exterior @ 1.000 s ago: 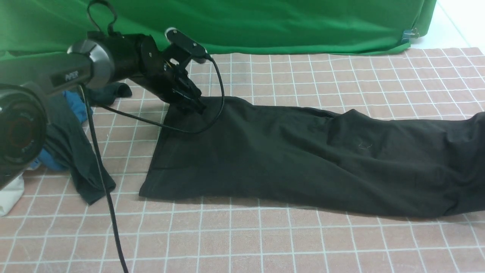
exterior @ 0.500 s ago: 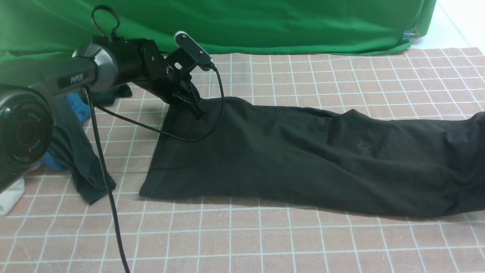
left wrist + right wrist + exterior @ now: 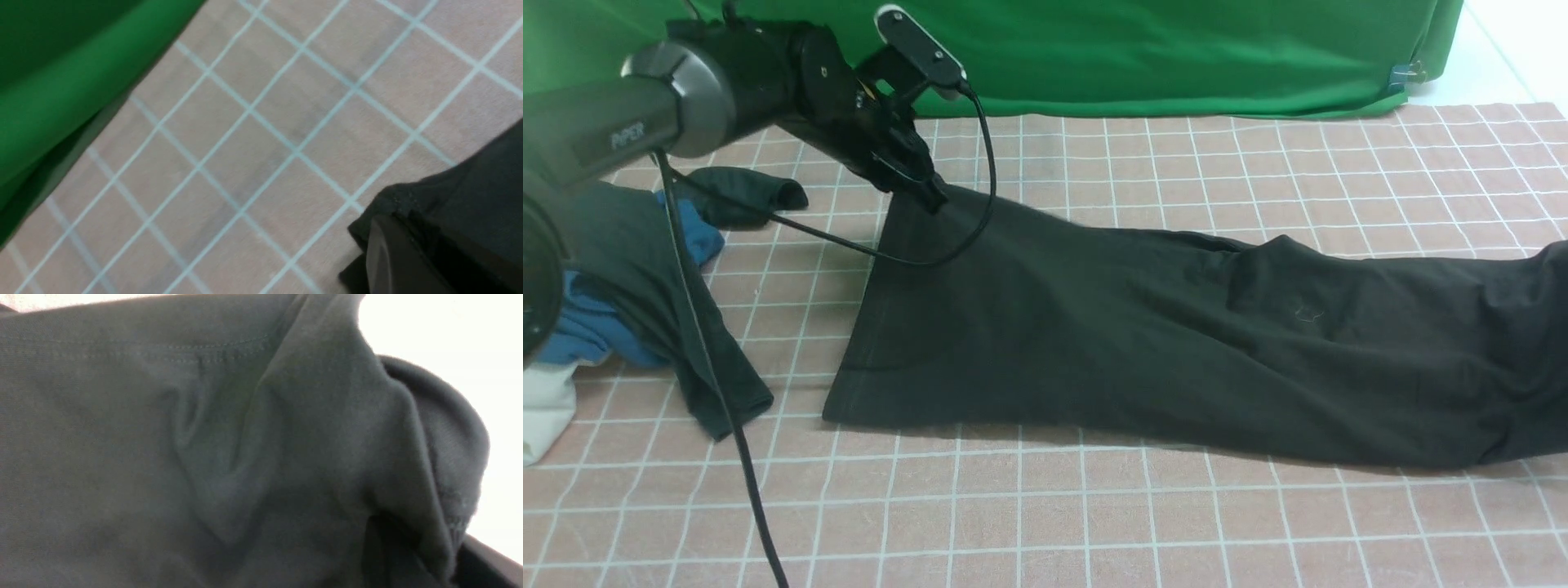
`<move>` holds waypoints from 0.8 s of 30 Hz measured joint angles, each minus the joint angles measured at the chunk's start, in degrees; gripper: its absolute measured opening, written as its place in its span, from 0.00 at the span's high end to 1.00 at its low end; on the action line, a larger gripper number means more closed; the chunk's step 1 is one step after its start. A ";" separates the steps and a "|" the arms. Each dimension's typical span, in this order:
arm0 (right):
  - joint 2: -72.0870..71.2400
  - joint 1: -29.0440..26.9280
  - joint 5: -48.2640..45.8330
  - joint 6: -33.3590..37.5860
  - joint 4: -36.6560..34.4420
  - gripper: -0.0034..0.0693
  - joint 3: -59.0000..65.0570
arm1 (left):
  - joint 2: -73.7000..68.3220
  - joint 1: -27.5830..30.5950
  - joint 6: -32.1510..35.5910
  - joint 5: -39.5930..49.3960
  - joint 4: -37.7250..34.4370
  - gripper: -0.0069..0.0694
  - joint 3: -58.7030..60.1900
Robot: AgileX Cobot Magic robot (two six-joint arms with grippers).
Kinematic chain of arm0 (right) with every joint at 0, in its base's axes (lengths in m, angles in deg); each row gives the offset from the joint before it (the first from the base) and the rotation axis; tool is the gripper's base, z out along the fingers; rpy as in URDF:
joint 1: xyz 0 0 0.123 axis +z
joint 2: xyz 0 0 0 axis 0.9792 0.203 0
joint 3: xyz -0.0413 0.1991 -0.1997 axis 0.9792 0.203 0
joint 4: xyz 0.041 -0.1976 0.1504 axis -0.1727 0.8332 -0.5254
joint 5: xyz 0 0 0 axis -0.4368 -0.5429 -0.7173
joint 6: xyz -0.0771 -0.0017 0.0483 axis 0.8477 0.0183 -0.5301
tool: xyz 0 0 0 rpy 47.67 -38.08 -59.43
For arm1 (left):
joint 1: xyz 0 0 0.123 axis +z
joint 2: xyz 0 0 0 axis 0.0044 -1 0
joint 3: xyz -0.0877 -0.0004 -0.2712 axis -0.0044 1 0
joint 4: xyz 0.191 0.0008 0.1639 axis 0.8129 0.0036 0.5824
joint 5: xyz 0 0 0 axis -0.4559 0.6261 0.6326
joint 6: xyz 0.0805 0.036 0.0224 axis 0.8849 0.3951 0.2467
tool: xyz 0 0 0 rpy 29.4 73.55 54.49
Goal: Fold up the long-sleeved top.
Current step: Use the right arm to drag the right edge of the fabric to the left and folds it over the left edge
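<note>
Corner of the long-sleeved top (image 3: 1143,327) pinched and raised by the left gripper (image 3: 929,196).

Since half a second ago the left gripper has risen and moved toward the far edge of the worktop (image 3: 1094,523), drawing the top's far-left corner up into a taut peak; the rest of the garment has not shifted. One long-sleeved top is in view: plain black, lying flat in a long band across the middle of the worktop and running off the right edge, with a stitched hem (image 3: 882,412) at its left end. One left gripper shows, its jaws pressed together on the black cloth (image 3: 461,204). The right gripper is out of sight; its wrist camera is filled with dark folded fabric (image 3: 204,457). One heap of dark grey and blue clothes (image 3: 629,278) lies at the left edge.
</note>
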 joint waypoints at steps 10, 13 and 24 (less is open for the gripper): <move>0.00 0.00 1.16 0.77 0.00 0.81 0.00 | -0.30 0.00 -6.32 0.96 5.42 0.85 0.00; 0.00 -0.29 1.16 1.78 -0.11 0.81 0.00 | -0.30 0.00 -6.43 1.33 6.58 0.78 0.00; -2.79 -7.12 -3.34 2.10 -0.78 0.81 -0.47 | 3.04 0.96 -12.61 6.18 3.66 0.26 0.00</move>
